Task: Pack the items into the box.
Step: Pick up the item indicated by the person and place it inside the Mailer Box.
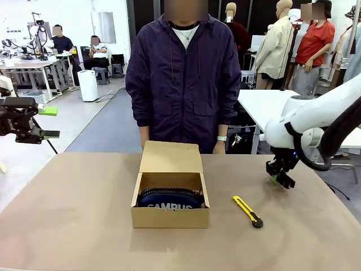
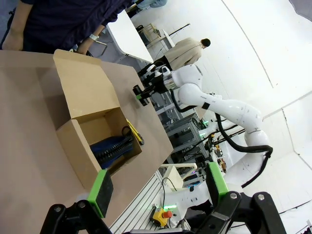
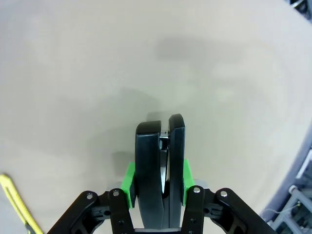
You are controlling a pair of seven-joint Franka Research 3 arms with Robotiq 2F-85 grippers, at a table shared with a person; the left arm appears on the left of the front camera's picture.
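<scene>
You have the pouch (image 1: 171, 200) in the box (image 1: 169, 218). Your right gripper (image 1: 280, 177) pinches the stapler (image 3: 160, 146) above the desk (image 1: 73, 214). The knife (image 1: 247, 210) still lies beside the box, and the left gripper (image 1: 49, 123) is spread.

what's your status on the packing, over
Right gripper shut on stapler. Left gripper open, aside. Pouch in box, utility knife on table. Box open, nothing in the way.

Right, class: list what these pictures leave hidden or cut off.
1. Front view: pouch mostly hidden behind the front wall of the box.
2. Right wrist view: utility knife cut off at the bottom-left corner.
3. Right wrist view: stapler rear hidden between the right gripper pads.
</scene>
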